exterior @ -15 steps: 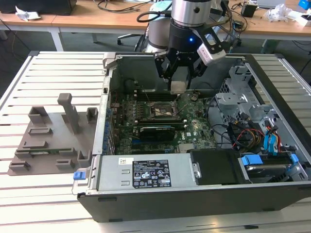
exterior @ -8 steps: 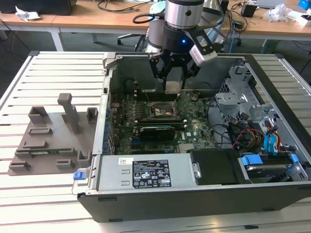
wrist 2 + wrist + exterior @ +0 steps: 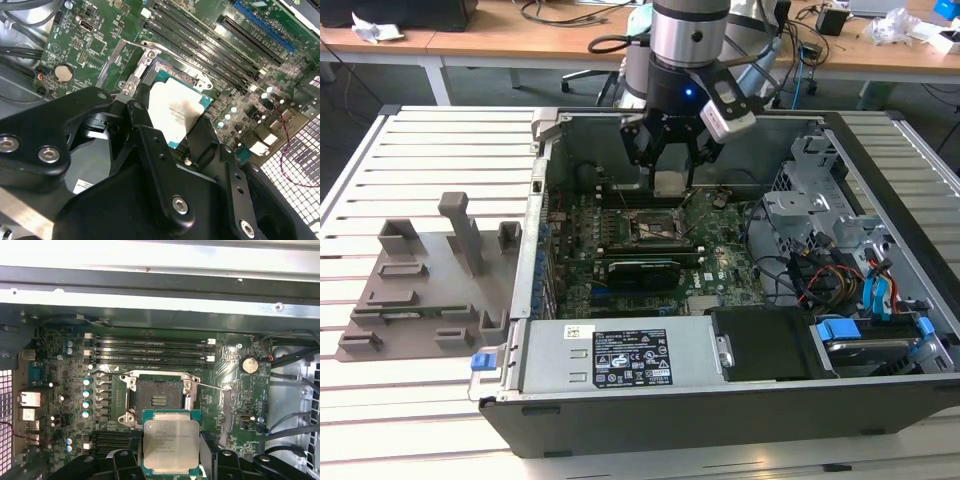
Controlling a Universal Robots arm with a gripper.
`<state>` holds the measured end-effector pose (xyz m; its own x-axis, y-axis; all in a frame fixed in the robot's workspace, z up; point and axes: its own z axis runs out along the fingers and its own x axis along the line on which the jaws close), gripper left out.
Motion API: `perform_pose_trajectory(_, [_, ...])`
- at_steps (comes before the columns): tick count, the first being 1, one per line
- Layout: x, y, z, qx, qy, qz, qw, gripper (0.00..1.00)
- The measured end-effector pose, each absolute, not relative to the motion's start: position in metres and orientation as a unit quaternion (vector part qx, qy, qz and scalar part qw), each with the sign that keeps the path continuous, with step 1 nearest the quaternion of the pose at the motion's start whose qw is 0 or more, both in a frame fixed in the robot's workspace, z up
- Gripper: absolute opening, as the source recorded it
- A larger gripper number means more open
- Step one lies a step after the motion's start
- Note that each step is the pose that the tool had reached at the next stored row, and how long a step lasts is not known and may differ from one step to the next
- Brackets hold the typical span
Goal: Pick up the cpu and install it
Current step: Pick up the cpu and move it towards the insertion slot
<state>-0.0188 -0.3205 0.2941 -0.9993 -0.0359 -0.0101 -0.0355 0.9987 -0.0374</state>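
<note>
Bright, even light from above fills the exterior view, and the pale slatted table [image 3: 420, 150] reflects it softly. The inside of the computer case [image 3: 720, 420] lies dimmer. In the first wrist view the case's wall washes out white. The cpu [image 3: 171, 445] glares in both wrist views.

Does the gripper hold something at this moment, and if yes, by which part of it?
Yes. The gripper holds the cpu over the open socket. Its fingers press on two opposite side edges; the metal top is uncovered.
</note>
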Motion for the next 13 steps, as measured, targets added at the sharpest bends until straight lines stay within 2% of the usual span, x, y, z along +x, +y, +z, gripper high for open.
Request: perform_pose_trajectory(13, [-0.019, -0.32, 0.278, -0.018, 1.0, -0.019, 0.005, 0.55])
